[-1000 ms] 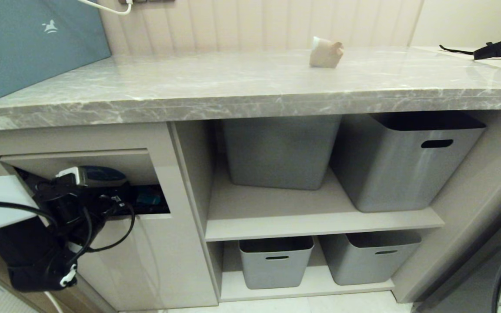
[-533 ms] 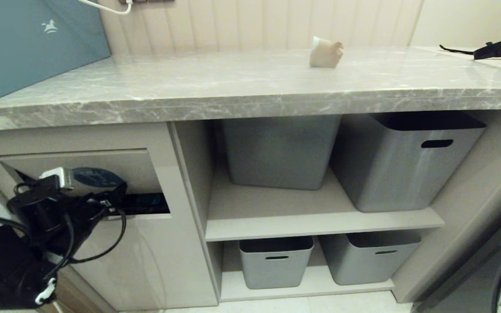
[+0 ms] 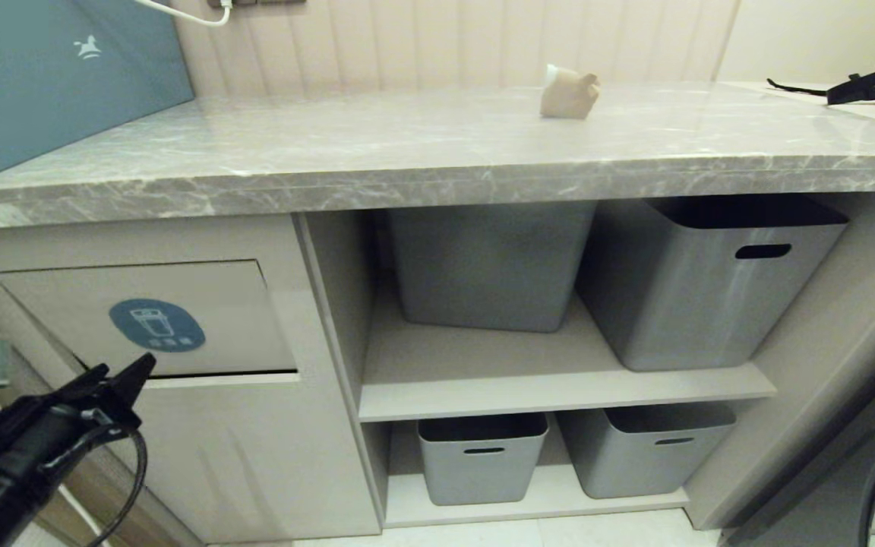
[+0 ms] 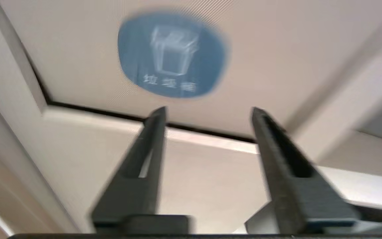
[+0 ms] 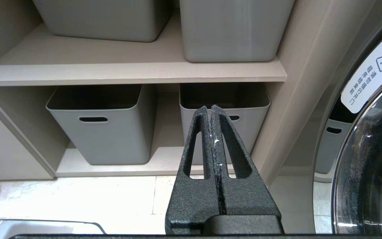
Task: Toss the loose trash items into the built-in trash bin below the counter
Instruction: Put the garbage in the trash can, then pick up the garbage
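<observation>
One crumpled beige-brown paper wad [image 3: 570, 95] sits alone on the grey marble counter [image 3: 377, 156], at about one o'clock in the head view, near the back wall. The built-in trash bin [image 3: 153, 319] is under the counter at about eight o'clock; its flap is nearly flush with the cabinet front, a thin dark gap showing along its lower edge, and it bears one blue oval sticker [image 3: 156, 324] with a white bin icon.

The left gripper [image 3: 120, 377] is just in front of the flap's lower left corner, at about eight o'clock. Its two black fingers [image 4: 144, 156] stand apart with nothing between them, the tips pointing at the flap below the sticker. The right gripper [image 5: 210, 109] shows only in its own wrist view, fingers pressed together and empty, pointing at the lower shelf.

Four grey tubs [image 3: 711, 281] fill the open shelving to the right of the bin: two large ones above, two smaller ones below. One teal-blue box [image 3: 42, 76] leans at ten o'clock, and black backpack straps [image 3: 874, 83] lie at two o'clock.
</observation>
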Robot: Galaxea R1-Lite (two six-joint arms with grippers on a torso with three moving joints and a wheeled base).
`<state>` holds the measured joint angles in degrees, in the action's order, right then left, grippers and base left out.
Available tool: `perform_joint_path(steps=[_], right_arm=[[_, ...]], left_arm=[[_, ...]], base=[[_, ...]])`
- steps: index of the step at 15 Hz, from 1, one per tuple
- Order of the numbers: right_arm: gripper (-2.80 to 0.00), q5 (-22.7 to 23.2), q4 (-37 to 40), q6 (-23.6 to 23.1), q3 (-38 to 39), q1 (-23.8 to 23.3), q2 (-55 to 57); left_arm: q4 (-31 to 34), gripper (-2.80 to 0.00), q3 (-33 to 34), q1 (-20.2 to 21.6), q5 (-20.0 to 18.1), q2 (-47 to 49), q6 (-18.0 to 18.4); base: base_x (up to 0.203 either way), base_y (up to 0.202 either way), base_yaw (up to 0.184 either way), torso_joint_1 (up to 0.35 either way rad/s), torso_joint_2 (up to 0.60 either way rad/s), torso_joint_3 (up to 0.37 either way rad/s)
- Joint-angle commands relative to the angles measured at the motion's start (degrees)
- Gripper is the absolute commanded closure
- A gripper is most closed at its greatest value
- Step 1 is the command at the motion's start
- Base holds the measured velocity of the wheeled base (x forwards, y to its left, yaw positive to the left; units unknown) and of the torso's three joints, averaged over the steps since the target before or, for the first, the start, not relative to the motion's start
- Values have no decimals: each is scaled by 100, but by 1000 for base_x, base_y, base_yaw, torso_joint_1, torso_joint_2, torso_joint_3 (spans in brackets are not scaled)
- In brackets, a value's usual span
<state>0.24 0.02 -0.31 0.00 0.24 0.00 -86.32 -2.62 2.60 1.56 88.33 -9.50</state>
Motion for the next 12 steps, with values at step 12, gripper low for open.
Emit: perform_joint_path(steps=[12], right_arm=[[0,2,-2,-4,0,2,0]], left_arm=[[2638,0,-726,-39,-1642,-3148,914]], base=[[0,0,0,0,0,0]])
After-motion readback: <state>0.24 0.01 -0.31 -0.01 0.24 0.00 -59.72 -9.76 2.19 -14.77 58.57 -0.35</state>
